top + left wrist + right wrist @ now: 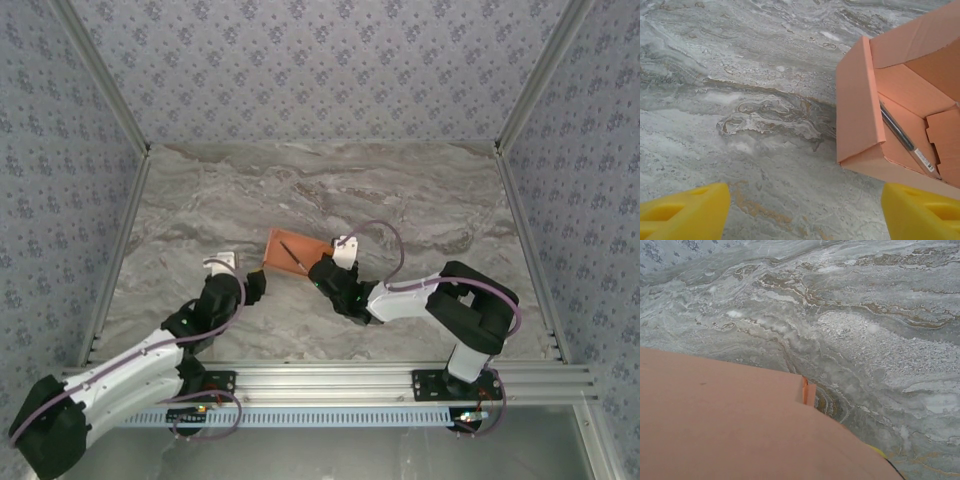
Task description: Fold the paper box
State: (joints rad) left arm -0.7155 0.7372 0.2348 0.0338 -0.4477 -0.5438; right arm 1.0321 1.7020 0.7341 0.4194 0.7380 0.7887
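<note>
The left gripper hangs with its jaws spread wide and empty. At its two o'clock the paper box sits half-formed on the table. The right gripper is closed, apparently pinching the box's four o'clock end. Likely next, the left closes a remaining flap.

Paper box: salmon-orange thin card, partly folded, top open. Lies mid-counter, just left of centre, long axis running far-left to near-right. Left wrist view: one side wall upright, creased panels and stepped tabs folded inside. Right wrist view: broad plain flap, small tab at its edge.
</note>
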